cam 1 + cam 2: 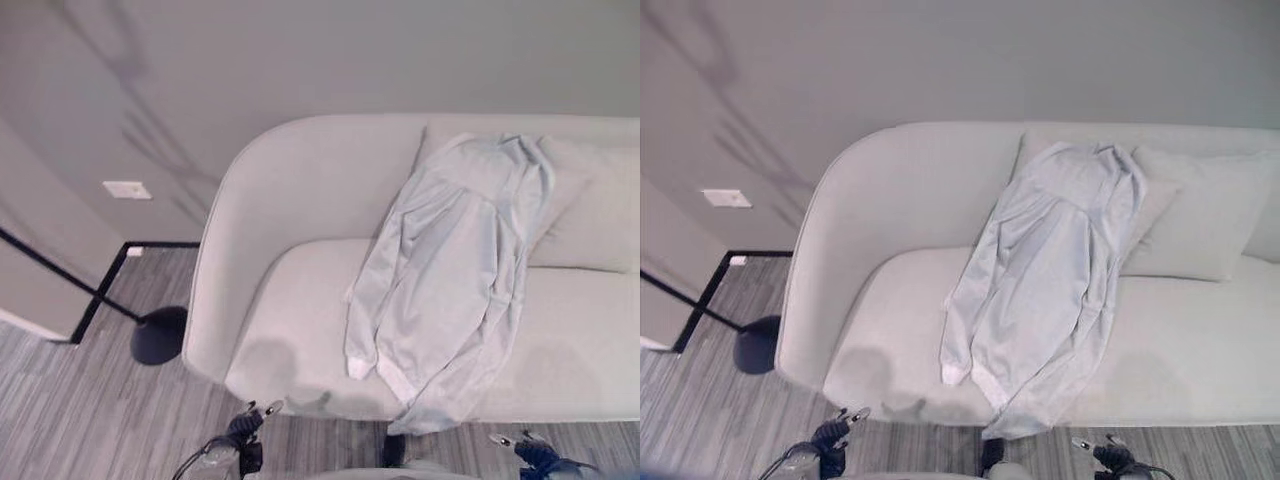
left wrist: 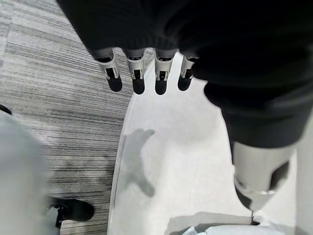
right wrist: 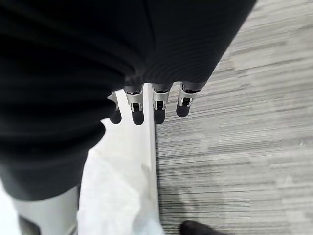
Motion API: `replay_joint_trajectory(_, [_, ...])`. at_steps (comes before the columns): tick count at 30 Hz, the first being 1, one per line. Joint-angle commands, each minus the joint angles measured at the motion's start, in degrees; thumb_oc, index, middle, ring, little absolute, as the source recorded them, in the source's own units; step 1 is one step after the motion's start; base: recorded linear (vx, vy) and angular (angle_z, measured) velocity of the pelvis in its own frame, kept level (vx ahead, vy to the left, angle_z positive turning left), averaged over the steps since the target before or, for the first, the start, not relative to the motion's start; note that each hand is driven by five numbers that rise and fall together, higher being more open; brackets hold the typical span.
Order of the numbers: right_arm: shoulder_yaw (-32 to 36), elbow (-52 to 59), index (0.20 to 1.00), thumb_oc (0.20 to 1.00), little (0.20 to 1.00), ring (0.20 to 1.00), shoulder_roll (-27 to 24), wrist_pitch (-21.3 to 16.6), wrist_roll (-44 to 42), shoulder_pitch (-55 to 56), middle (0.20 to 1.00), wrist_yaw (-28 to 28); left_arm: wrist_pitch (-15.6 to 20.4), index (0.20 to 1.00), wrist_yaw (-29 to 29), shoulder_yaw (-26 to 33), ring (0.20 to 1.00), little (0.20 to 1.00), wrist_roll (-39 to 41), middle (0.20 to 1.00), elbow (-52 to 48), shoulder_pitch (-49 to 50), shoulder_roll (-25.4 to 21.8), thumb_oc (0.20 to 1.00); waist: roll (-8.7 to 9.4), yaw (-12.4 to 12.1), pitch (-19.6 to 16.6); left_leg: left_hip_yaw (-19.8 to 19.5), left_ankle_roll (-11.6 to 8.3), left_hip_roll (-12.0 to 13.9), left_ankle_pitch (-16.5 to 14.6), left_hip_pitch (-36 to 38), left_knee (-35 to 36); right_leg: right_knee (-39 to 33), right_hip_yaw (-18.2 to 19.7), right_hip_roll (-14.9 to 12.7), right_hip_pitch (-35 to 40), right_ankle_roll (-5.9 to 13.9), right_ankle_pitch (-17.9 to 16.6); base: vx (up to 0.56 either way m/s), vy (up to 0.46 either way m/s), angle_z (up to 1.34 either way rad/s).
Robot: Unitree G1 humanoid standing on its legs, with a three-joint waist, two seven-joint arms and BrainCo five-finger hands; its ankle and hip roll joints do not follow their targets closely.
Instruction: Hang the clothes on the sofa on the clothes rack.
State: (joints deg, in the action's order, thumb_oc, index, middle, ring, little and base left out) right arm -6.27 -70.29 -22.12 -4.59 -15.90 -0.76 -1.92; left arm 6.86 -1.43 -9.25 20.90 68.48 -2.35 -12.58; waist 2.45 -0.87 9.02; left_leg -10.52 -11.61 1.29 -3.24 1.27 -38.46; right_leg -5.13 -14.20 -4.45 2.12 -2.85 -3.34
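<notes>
Our left hand hung with its fingers straight and apart, holding nothing, above the front edge of the sofa; in the head views it sat at the lower left of the frame. Our right hand showed the same loose, spread fingers, empty, at the lower right of the head views, over the line where sofa meets striped grey carpet. We counted one garment, a pale grey long-sleeved top, draped from the backrest at upper centre down over the seat, one cuff past the front edge. Two cushions leaned at the right. One black lamp base stood at the left, and one white wall plate above it. We could read no writing.
</notes>
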Motion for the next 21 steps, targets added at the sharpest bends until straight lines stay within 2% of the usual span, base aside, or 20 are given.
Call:
replay_joint_trajectory(1, [-1.0,-1.5,1.000,1.000,1.000,1.000,-0.7,-0.2,-1.6,1.1,1.000,-0.6,1.5,1.000,1.0,-2.6,1.000,1.000,0.7,1.000,-2.0,-2.9,-2.3,1.000,0.81,-1.0,1.9,6.6,7.04,0.7,0.8,-4.9,22.5,0.1,3.1,-1.9,0.1,8.78,-0.8,0.18,0.054,0.03])
replay_joint_trajectory(3, [-1.8,-1.7,1.000,1.000,1.000,1.000,-0.7,-0.1,-0.6,1.0,1.000,-0.6,1.3,1.000,0.9,-2.9,1.000,1.000,0.8,1.000,-2.3,-2.8,-2.2,1.000,-0.93,-2.1,2.0,5.9,6.94,2.5,4.1,-4.9,34.5,0.1,3.1,-1.1,0.6,9.13,0.0,0.14,0.127,-0.13])
replay_joint_trajectory(4, [-2.1,-2.3,1.000,1.000,1.000,1.000,-0.7,0.0,0.3,0.4,1.000,-0.6,1.4,1.000,1.0,-3.0,1.000,1.000,0.4,1.000,-1.9,-2.9,-2.2,1.000,-1.38,-2.0,1.6,5.9,6.45,3.3,4.8,-2.9,38.4,0.1,3.4,-1.0,1.0,9.42,0.5,0.10,0.144,-0.20])
replay_joint_trajectory(8, [-1.9,-3.0,1.000,1.000,1.000,1.000,0.4,0.1,1.3,1.8,1.000,-0.3,1.7,1.000,0.8,-3.1,1.000,1.000,-0.1,1.000,-1.6,-2.1,-2.0,1.000,-2.47,-1.2,-0.1,7.0,6.09,2.9,4.8,0.6,41.2,0.1,3.4,-1.8,2.2,9.92,0.2,0.10,0.130,-0.39])
replay_joint_trajectory(10, [-1.5,-3.4,1.000,1.000,1.000,1.000,0.8,0.3,1.8,2.1,1.000,-0.3,1.6,1.000,0.6,-2.6,1.000,1.000,-1.0,1.000,-0.9,-1.5,-2.1,1.000,-2.55,-1.1,-0.9,8.3,6.23,2.6,4.4,3.1,43.5,0.1,3.6,-2.5,2.5,10.42,0.0,0.10,0.109,-0.22])
replay_joint_trajectory(17, [0.4,-5.4,1.000,1.000,1.000,1.000,1.2,0.5,2.0,3.3,1.000,-0.2,1.8,1.000,0.4,-1.2,1.000,1.000,-2.4,1.000,1.1,-0.2,-2.4,1.000,-2.21,-0.9,-1.8,11.3,7.30,1.5,1.9,5.4,43.5,0.1,4.5,-4.4,2.1,12.02,-1.4,0.04,0.107,-0.19])
replay_joint_trajectory(21, [3.6,-5.9,1.000,1.000,1.000,1.000,0.0,0.1,0.8,3.9,1.000,-1.5,2.8,1.000,0.9,-2.1,1.000,1.000,-1.7,1.000,-5.1,-0.8,-3.8,1.000,-1.98,-0.1,-1.4,12.9,8.10,0.7,0.8,5.7,43.5,0.1,5.7,-5.3,0.8,13.18,-2.6,0.01,0.096,-0.29])
